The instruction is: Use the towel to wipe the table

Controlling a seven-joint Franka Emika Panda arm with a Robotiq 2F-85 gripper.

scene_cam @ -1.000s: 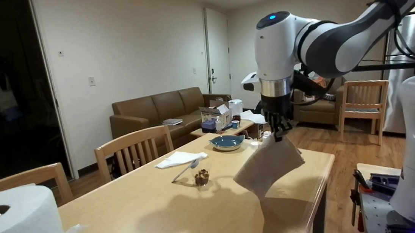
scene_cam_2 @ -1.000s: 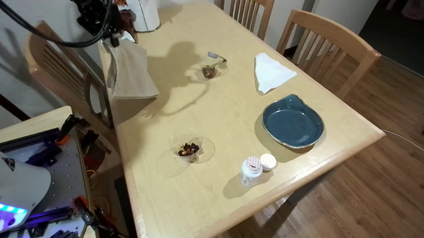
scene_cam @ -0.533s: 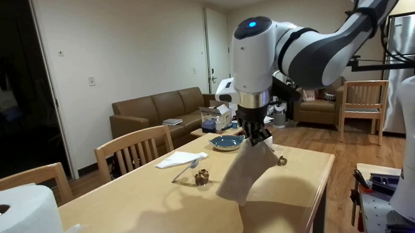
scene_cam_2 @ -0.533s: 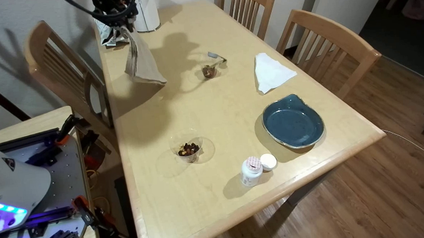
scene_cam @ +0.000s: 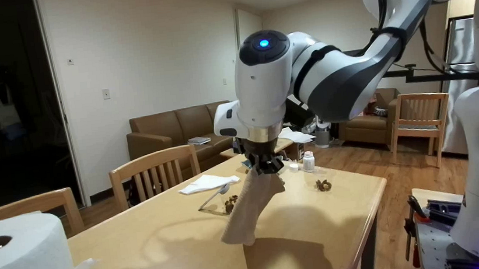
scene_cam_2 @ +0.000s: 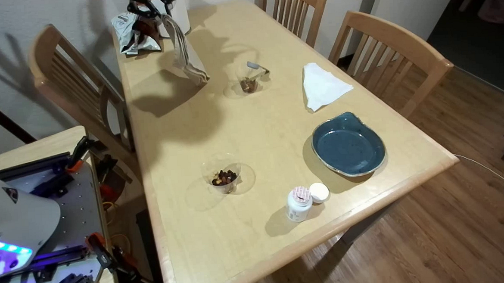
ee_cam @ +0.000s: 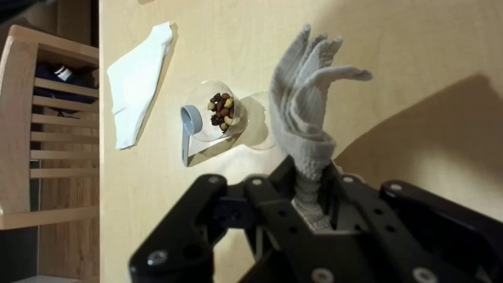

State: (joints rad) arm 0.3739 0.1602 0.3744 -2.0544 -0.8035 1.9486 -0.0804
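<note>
The towel [scene_cam: 251,208] is a pale grey-beige cloth hanging in folds from my gripper [scene_cam: 265,171]. In the wrist view the gripper [ee_cam: 308,169] is shut on the towel [ee_cam: 302,102], its fabric bunched tightly between the fingertips. An exterior view shows the towel [scene_cam_2: 187,56] nearly edge-on, slanting down over the far part of the table [scene_cam_2: 252,141]. Its lower end is close to the light wood top; whether it touches I cannot tell. The gripper itself is well above the table [scene_cam: 167,255], and its upper part is cut off in that exterior view.
Close beside the towel stands a clear cup of nuts [ee_cam: 224,112] with a grey scoop [ee_cam: 191,120]. Also on the table are another nut cup [scene_cam_2: 224,177], a white sheet [scene_cam_2: 324,86], a blue dish [scene_cam_2: 348,147], a bottle [scene_cam_2: 298,206], a snack bag [scene_cam_2: 136,33] and a paper roll [scene_cam: 19,265].
My arm has carried the towel along the table toward the paper roll. The towel has turned edge-on in an exterior view. The grip has stayed the same.
</note>
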